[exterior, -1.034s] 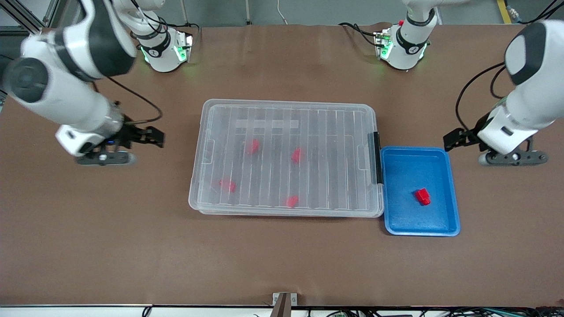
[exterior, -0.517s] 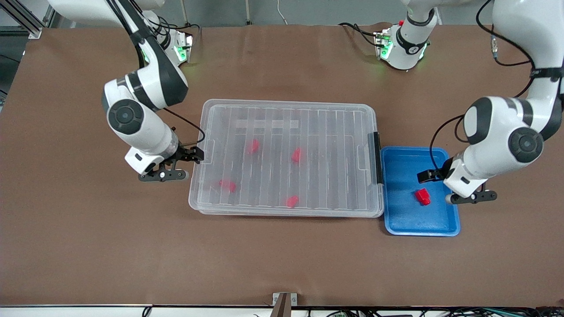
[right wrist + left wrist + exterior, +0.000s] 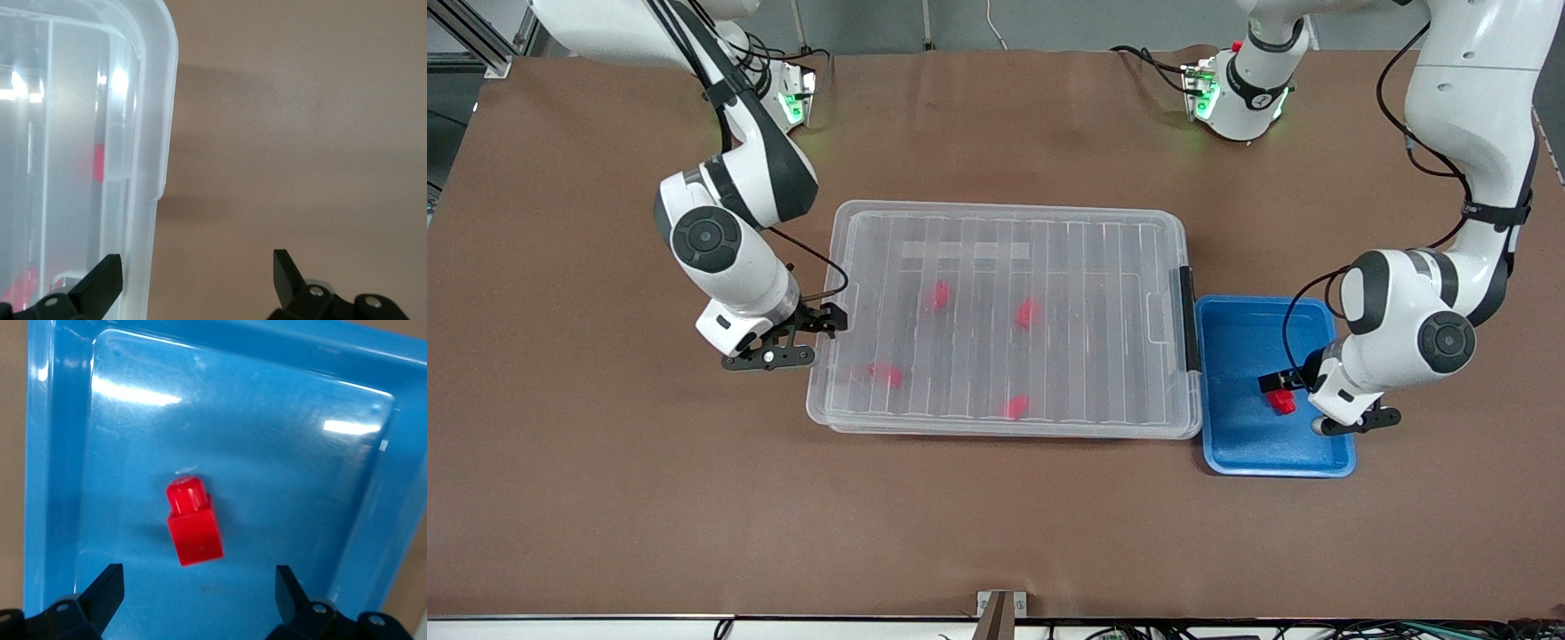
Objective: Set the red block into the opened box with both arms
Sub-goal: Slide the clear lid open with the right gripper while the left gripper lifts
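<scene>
Brown matting covers the whole table (image 3: 996,524), and both arm bases stand along its edge farthest from the front camera. At the middle lies the box (image 3: 1005,418), a large clear plastic bin whose ribbed see-through lid (image 3: 1067,258) is down over it, with the black latch (image 3: 1186,318) at the end toward the left arm. Four red blocks show blurred through the lid, one of them (image 3: 936,295) near the middle and another (image 3: 1015,406) close to the wall nearest the camera. Just beside the latch end, touching or nearly touching the box, sits a blue tray (image 3: 1227,449). The red block (image 3: 1283,402) lies alone on the tray floor; in the left wrist view the red block (image 3: 192,528) is clear of the tray walls (image 3: 57,453), its rounded stud pointing away from the fingers. The left gripper (image 3: 1282,384) hangs low over that block, its fingers (image 3: 103,590) spread wide on either side of it and not touching it. The right gripper (image 3: 824,317) is at the box's end toward the right arm, also spread wide and holding nothing; the right wrist view shows one finger (image 3: 100,280) over the rounded lid rim (image 3: 157,133) and the other over bare matting (image 3: 300,133).
</scene>
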Robot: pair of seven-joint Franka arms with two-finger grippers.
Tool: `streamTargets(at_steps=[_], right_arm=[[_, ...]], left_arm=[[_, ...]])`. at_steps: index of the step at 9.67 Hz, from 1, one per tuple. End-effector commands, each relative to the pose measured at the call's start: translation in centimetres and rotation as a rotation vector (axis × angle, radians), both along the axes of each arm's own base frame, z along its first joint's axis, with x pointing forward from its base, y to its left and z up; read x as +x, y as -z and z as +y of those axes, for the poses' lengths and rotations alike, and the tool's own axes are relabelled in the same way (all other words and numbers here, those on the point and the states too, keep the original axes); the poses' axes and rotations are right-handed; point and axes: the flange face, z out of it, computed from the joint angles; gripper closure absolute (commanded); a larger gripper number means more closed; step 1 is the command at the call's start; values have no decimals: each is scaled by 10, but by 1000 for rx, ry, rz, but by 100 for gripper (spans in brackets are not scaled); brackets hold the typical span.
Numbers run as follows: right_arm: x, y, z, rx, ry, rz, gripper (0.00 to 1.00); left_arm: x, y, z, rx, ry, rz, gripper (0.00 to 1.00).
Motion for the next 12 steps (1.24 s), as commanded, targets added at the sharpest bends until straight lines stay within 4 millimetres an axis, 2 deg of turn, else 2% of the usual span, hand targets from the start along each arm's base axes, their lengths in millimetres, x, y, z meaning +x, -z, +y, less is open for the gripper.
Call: streamTargets(at_steps=[1,4,5,6,7,8,9,10,11,12], right_arm=[[2,5,-23,-55,13,-4,1],[5,6,-56,-105,0,53,1],[5,6,-67,-115,-12,71,1],[6,5,-80,-127,-20,92,1],[8,4,-94,-139,-32,112,1],[9,3,-103,-143,-33,120,1],[10,1,-113,-150,-40,129,0],[11,-2,-127,-160,-36,145,0],[13,-6,-138,-163,-45,159,0],[15,-9,-146,-167,-50,170,0]], left_arm=[[11,37,10,-10,-28,21,4],[12,51,6,-16,-27,37,25],[13,55,5,-21,-30,40,37],[12,57,5,-24,-33,44,63],[15,59,4,-25,-35,41,83],[17,56,5,-25,-36,36,95],[19,44,6,-21,-29,28,99],[19,10,2,-15,-15,32,100],[16,-37,-7,-10,5,57,100],[8,-76,-28,-13,35,79,100]])
